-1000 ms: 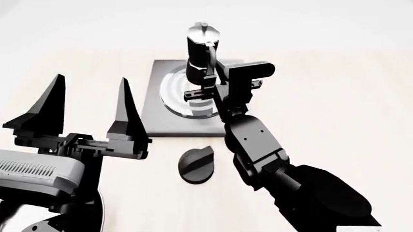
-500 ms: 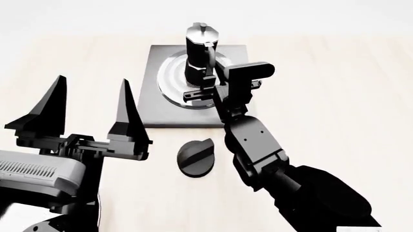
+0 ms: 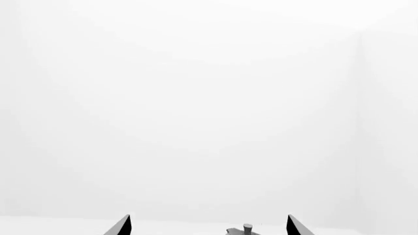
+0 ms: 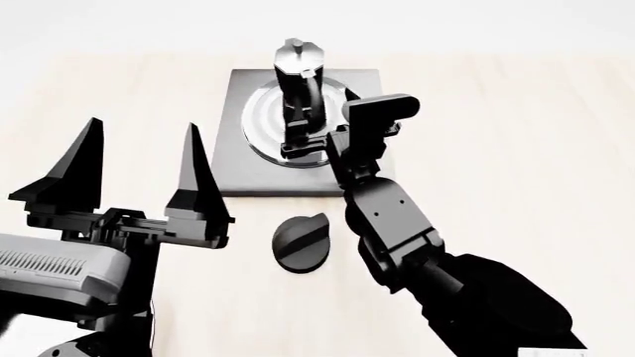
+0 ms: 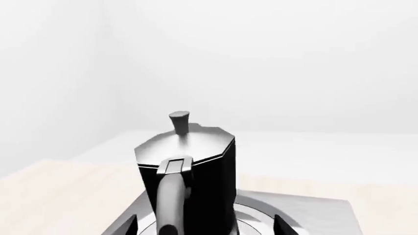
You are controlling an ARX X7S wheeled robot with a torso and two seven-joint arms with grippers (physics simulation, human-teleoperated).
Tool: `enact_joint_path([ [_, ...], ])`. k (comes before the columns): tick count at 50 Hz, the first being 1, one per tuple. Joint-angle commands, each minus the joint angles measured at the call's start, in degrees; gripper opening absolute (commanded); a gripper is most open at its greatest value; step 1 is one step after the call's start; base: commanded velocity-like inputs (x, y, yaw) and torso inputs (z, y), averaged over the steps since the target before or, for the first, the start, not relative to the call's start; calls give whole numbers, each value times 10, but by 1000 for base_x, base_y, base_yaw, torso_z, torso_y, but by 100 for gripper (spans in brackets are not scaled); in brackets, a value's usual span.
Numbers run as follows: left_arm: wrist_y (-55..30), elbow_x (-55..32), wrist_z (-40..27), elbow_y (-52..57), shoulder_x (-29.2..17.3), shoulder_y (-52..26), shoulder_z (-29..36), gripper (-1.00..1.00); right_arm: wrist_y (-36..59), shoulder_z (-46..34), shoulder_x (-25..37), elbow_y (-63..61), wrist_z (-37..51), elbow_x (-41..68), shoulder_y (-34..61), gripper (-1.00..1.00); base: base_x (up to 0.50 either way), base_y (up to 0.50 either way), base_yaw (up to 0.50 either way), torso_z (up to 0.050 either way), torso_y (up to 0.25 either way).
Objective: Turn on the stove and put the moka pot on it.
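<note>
The moka pot (image 4: 297, 82), black with a silver lid, stands upright on the round burner (image 4: 260, 128) of the dark-grey stove plate (image 4: 238, 175). My right gripper (image 4: 305, 143) is at the pot's base, handle side. In the right wrist view the pot (image 5: 202, 166) fills the space between the spread fingertips of the right gripper (image 5: 203, 227), jaws open, and the stove (image 5: 313, 215) lies under it. The black knob (image 4: 300, 242) lies on the table in front of the stove. My left gripper (image 4: 139, 149) is open and empty, raised at the left; in its wrist view (image 3: 207, 227) only the pot's lid (image 3: 247, 228) shows.
The light wooden table (image 4: 496, 149) extends to the right and left of the stove. My right forearm (image 4: 397, 230) reaches over the table beside the knob. The left arm's grey housing (image 4: 50, 268) fills the lower left.
The pot has shifted left over the burner, from its rear right toward its middle. The head view has shifted a little, so the stove and knob sit higher. The left gripper has not moved.
</note>
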Motion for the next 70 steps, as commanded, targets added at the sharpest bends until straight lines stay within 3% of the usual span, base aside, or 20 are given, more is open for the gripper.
enact_joint_path([
  [1, 3, -2, -1, -1, -1, 1, 0, 100, 13, 1, -1, -2, -3, 0, 3, 100, 0, 0, 0, 0, 0],
  [28, 1, -4, -9, -4, -5, -2, -7, 100, -9, 2, -1, 1, -22, 9, 35, 100, 0, 0, 0, 0, 0],
  [43, -58, 1, -35, 19, -18, -74, -15, 100, -32, 3, -1, -23, -48, 35, 114, 100, 0, 0, 0, 0, 0],
  [46, -77, 15, -42, 24, -21, -106, -14, 100, -36, -3, 0, -28, -20, 21, 136, 100, 0, 0, 0, 0, 0],
  [51, -105, 35, -50, 41, -23, -160, -10, 100, -42, -37, 52, -122, 112, -42, 179, 100, 0, 0, 0, 0, 0],
  [59, -150, 43, -51, 88, -40, -246, -15, 100, 18, -74, 185, -351, 322, -129, 292, 100, 0, 0, 0, 0, 0],
  [70, -177, 19, -66, 137, -54, -279, -46, 100, 101, -93, 327, -619, 483, -215, 407, 100, 0, 0, 0, 0, 0],
])
